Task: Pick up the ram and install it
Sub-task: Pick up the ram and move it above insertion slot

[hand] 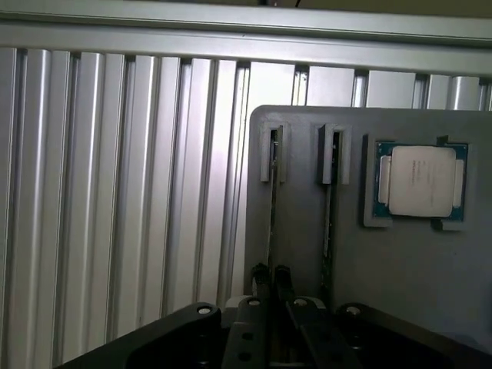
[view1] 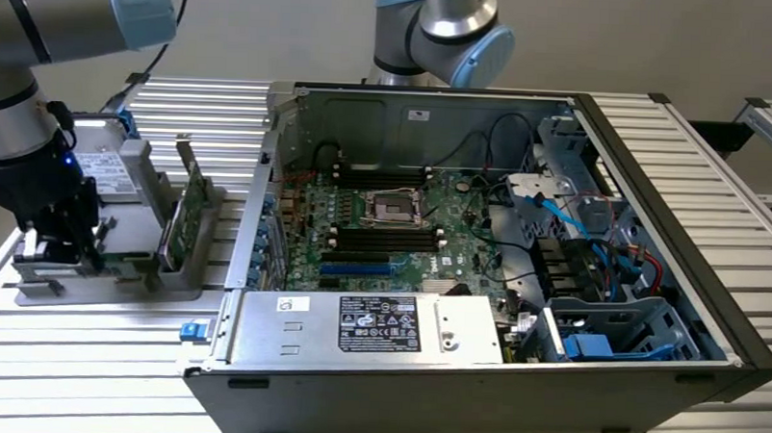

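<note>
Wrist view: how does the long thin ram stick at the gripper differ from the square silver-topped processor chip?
The long thin ram stick is narrow; the square silver-topped processor chip is broad. The ram stick stands on edge in a slot; the chip lies flat in a recess. The gripper is at the ram stick, apart from the chip. Both sit in the grey holder.

My arm (view1: 34, 16), a thick silver-grey metal tube, sits at ten o'clock in the exterior view, its joint closed by a rounded pale-blue plastic cap (view1: 143, 11). A thin black cable (view1: 154, 59) hangs beneath that cap. A second silver joint (view1: 445, 16) with a matching blue cover stands at twelve o'clock. My wrist section (view1: 28, 170) is matt black, with a small blue light (view1: 69, 157) glowing on its side. My black gripper (hand: 271, 277) shows four round screw heads (hand: 202, 310) across its angular housing.
</note>
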Robot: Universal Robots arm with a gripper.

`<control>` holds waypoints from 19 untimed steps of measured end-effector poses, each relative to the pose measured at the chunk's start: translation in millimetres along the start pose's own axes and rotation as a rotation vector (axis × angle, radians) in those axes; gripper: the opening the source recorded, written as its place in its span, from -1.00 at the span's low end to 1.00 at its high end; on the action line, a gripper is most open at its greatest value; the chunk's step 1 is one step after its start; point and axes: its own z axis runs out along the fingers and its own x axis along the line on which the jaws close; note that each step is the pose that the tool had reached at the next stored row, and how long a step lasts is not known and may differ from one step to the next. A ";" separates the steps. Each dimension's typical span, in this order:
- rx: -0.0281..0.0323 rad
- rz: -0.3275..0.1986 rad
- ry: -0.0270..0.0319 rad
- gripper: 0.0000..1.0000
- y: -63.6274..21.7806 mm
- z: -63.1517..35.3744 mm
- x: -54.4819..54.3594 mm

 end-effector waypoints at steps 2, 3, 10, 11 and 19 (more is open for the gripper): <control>-0.0002 0.003 -0.0001 -0.73 -0.2 -5.4 0.4; -0.0003 0.004 -0.0001 -0.73 -0.4 -8.6 0.6; -0.0006 0.008 -0.0003 -0.73 -2.5 -35.8 2.6; -0.0006 0.009 -0.0003 -0.73 -2.8 -40.0 2.9; -0.0004 0.009 -0.0034 -0.73 -17.4 -67.8 5.8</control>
